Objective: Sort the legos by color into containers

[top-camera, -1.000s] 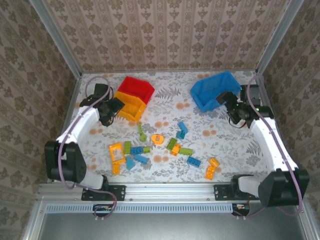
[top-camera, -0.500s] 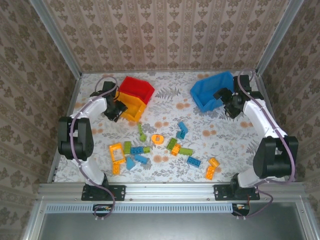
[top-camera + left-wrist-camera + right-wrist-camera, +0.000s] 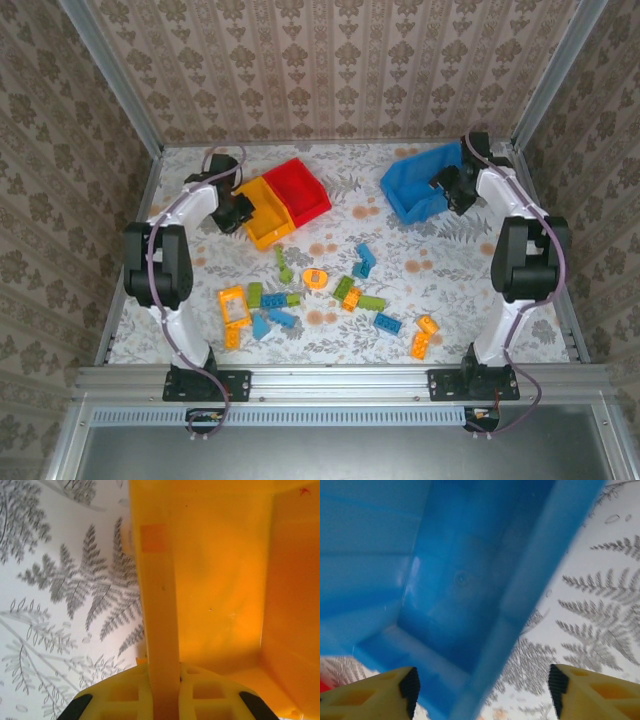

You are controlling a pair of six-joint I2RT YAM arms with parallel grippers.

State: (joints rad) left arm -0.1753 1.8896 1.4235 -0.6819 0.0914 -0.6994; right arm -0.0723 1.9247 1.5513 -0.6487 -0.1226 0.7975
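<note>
We see the left claw [image 3: 162, 680] clamped shut on the side wall of the yellow bin [image 3: 220, 580]. The right claw [image 3: 482, 685] stands wide, with the wall of the blue bin [image 3: 460, 580] between its fingers. The legos [image 3: 330, 290] lie scattered on the worktop [image 3: 450, 270], well apart from the 2 claws.

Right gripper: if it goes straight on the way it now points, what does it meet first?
The blue bin: its side wall stands between the open fingers of the right gripper, so the rim likely comes first, though depth is unclear.
</note>
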